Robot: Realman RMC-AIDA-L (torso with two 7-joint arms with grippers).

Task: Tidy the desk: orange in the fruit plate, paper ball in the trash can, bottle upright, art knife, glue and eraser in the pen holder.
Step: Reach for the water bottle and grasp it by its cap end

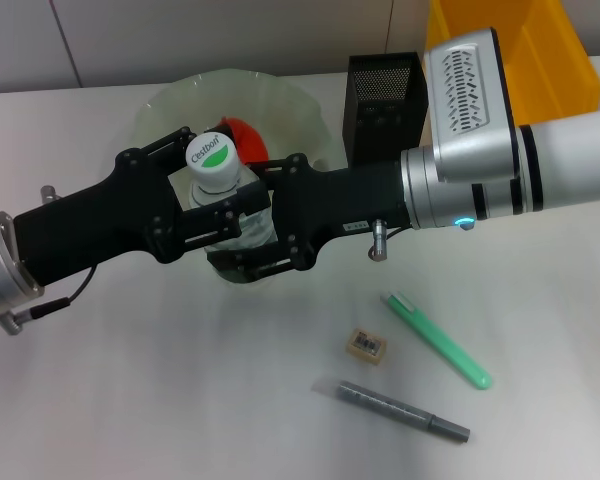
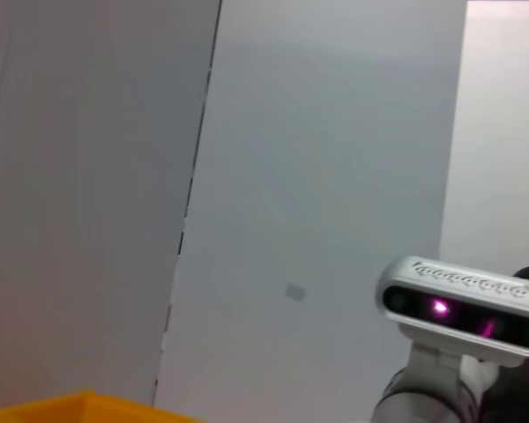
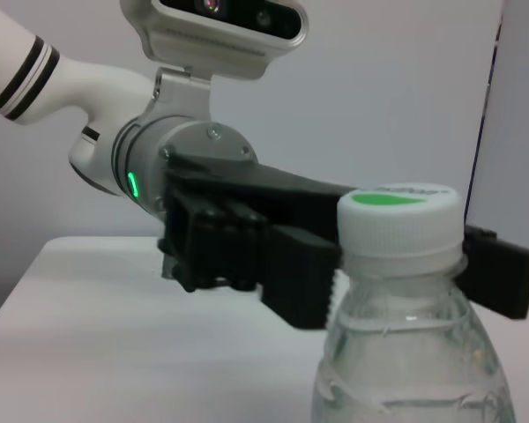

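The clear bottle (image 1: 213,160) with a white and green cap stands upright at the front rim of the fruit plate (image 1: 160,110). My left gripper (image 1: 202,195) comes in from the left and is open around it just under the cap. In the right wrist view, that left gripper (image 3: 397,282) is open around the bottle (image 3: 406,361). My right gripper (image 1: 252,228) reaches around the bottle's body from the right. The orange (image 1: 247,133) lies in the plate. The eraser (image 1: 366,346), a green pen-shaped stick (image 1: 437,340) and a grey pen-shaped tool (image 1: 405,411) lie on the table. The paper ball is out of view.
The black mesh pen holder (image 1: 385,95) stands behind my right arm, and a yellow bin (image 1: 540,50) sits at the back right. The left wrist view shows only a wall, the yellow bin's edge (image 2: 70,407) and my right arm's wrist camera (image 2: 463,304).
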